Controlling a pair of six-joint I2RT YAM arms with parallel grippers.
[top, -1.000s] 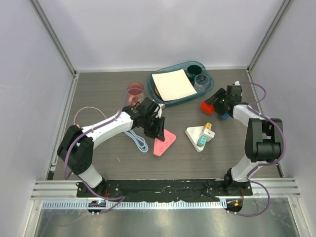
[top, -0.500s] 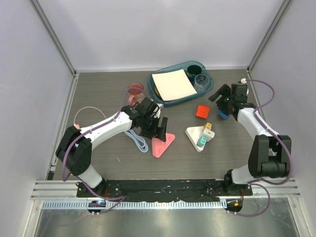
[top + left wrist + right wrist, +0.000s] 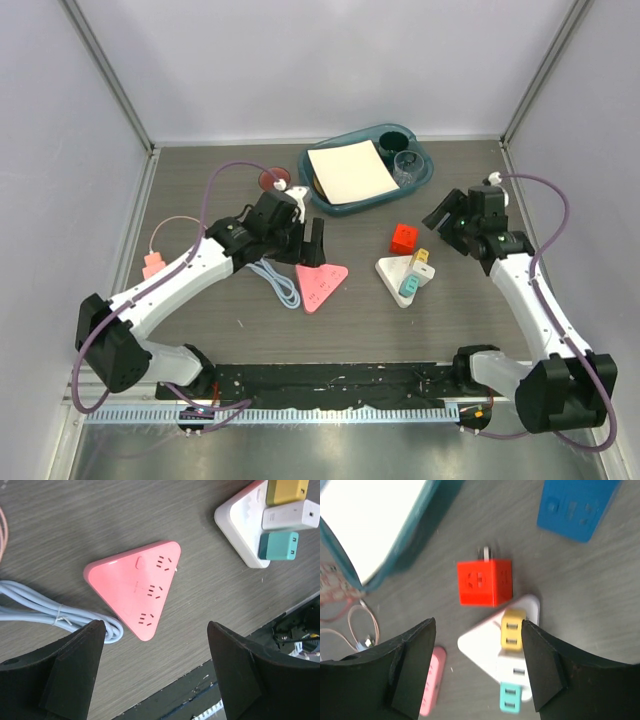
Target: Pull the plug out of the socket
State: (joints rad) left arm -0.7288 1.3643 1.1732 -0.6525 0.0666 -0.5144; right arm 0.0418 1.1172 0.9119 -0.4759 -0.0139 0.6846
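Observation:
A small pink plug lies at the far left of the table on a thin pink cord, apart from both grippers. The socket's body is the pink triangle; a thick pale-blue cord shows, beside my left arm. My left gripper hangs open above the flat pink triangle, with nothing between its fingers. My right gripper is open and empty, above a red cube and a white triangular board.
Yellow, white and teal blocks sit on the white board. A blue block lies under my right wrist. A teal tray at the back holds a white sheet, a black cup and a clear glass. A red cup stands left of it.
My left gripper opened and drew back from the pink triangle, which now lies flat. My right gripper let the red cube down on the table and pulled away upward.

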